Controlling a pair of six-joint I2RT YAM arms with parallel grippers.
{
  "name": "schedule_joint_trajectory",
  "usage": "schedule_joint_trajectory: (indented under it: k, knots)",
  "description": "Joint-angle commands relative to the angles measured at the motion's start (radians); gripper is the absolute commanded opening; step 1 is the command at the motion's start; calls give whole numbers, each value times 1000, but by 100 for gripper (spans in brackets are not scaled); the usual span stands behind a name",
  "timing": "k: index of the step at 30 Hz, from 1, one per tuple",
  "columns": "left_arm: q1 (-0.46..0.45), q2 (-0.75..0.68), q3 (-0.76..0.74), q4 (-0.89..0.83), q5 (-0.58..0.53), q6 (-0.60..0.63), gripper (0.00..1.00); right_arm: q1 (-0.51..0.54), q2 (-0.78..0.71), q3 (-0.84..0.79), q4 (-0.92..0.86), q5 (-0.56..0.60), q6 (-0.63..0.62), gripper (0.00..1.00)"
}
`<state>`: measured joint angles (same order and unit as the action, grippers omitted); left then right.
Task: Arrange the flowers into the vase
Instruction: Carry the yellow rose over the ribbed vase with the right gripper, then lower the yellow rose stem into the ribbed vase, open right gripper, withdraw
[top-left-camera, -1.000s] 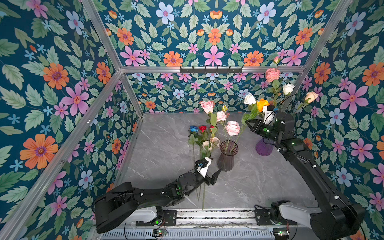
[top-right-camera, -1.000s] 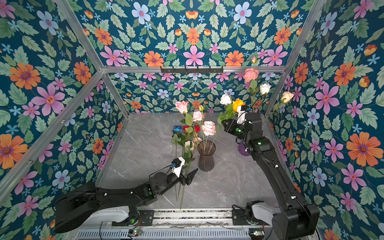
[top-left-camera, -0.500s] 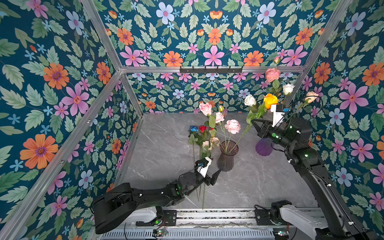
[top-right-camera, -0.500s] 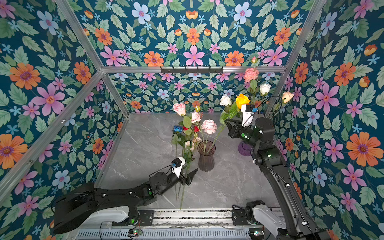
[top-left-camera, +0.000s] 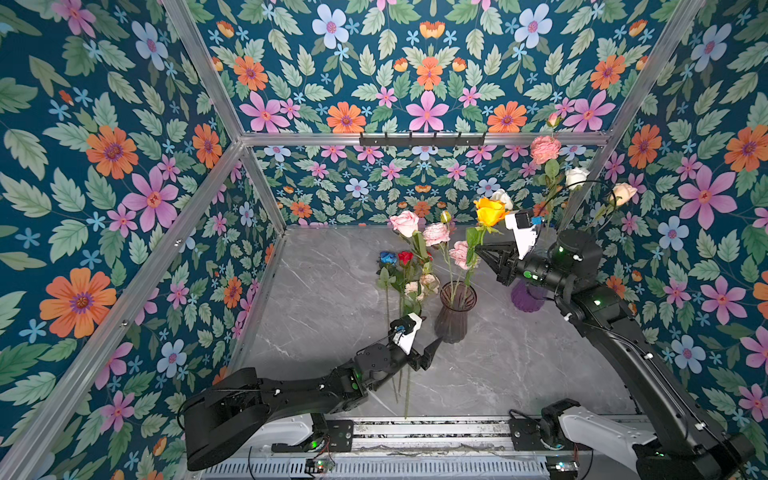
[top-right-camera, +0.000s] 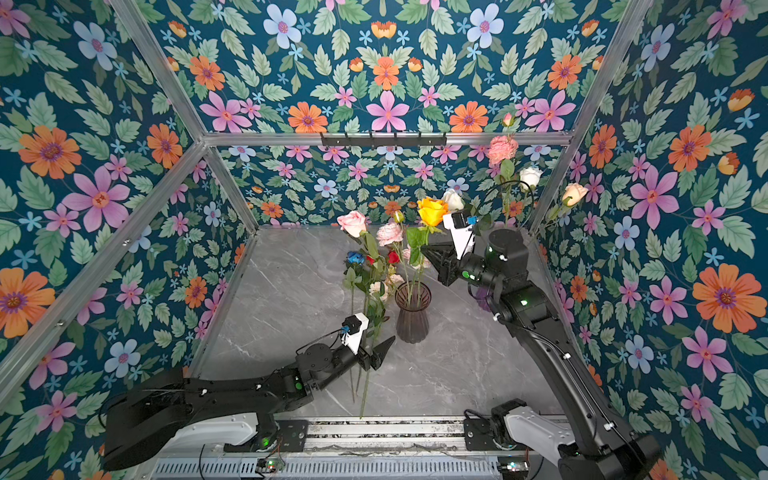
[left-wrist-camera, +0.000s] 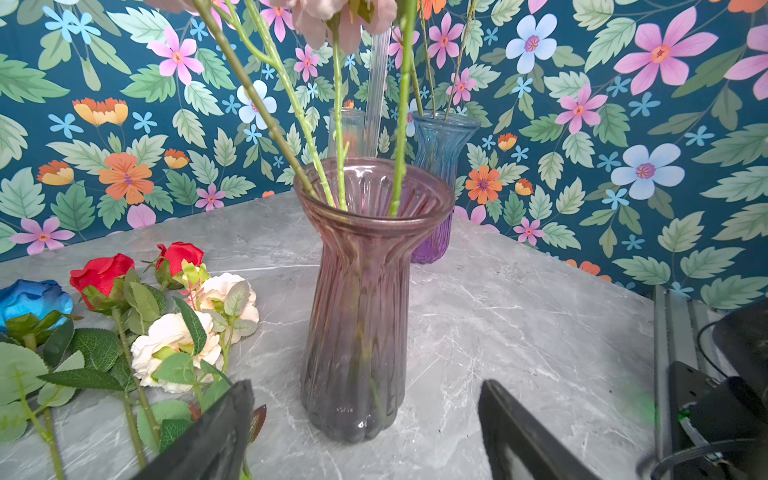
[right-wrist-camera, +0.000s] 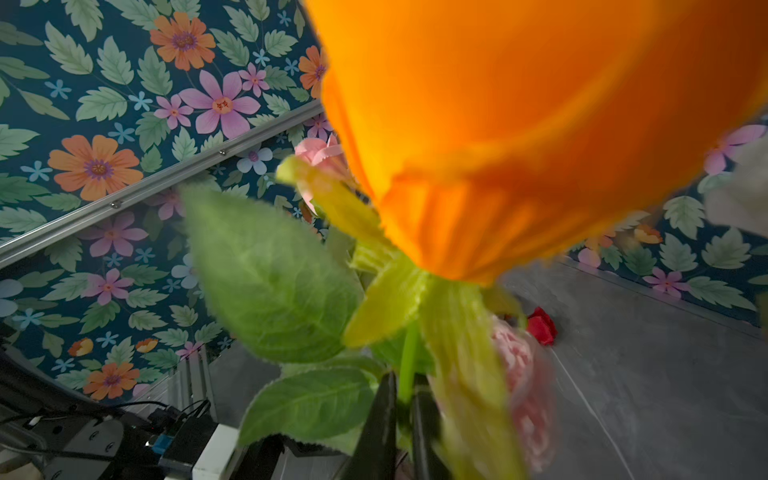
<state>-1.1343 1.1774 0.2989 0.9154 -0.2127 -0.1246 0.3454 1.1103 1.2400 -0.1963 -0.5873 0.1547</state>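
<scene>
The smoky purple-brown glass vase (top-left-camera: 455, 309) (top-right-camera: 412, 309) (left-wrist-camera: 361, 291) stands mid-table and holds pink flowers (top-left-camera: 404, 222). My right gripper (top-left-camera: 478, 249) (top-right-camera: 424, 249) (right-wrist-camera: 405, 386) is shut on the green stem of an orange-yellow rose (top-left-camera: 490, 211) (top-right-camera: 432, 211) (right-wrist-camera: 519, 124). It hangs above the vase, and the stem reaches down into the mouth. My left gripper (top-left-camera: 426, 347) (top-right-camera: 380, 347) (left-wrist-camera: 365, 386) is open and raised off the table, its jaws short of the vase without touching. Blue (left-wrist-camera: 33, 297), red (left-wrist-camera: 102, 272) and cream (left-wrist-camera: 174, 349) flowers lie left of the vase.
A purple vase (top-left-camera: 525, 297) (left-wrist-camera: 440, 166) stands at the back right behind my right arm, with pink (top-left-camera: 544, 148), white (top-left-camera: 577, 176) and cream (top-left-camera: 623, 193) flowers in it. A clear vase (left-wrist-camera: 347, 129) stands beside it. Flowered walls close in three sides; a metal rail (top-left-camera: 415, 430) runs along the front.
My right gripper has carried the orange-yellow rose from beside the purple vase leftward to above the brown vase. The left arm has not moved.
</scene>
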Motion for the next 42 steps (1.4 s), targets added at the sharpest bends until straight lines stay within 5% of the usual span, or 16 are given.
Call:
schedule_joint_trajectory:
  k: [1,8,11,17,30,42]
  knots:
    - [0,-14,-2,-13,-8,-4,87,2,50,42,11,-83,-7,11]
    - [0,-41,-15,-26,-18,-6,87,45,149,138,-61,-66,-4,18]
    - [0,-39,-12,-29,-19,-9,87,49,201,211,-171,-39,-10,43]
    - [1,-35,-1,-44,-16,-11,87,50,132,141,-206,55,-13,65]
    - [-1,112,116,-85,-13,-8,92,50,-250,-129,-330,219,-5,68]
    - [1,399,247,-4,-71,-49,100,49,-756,-644,-322,291,306,68]
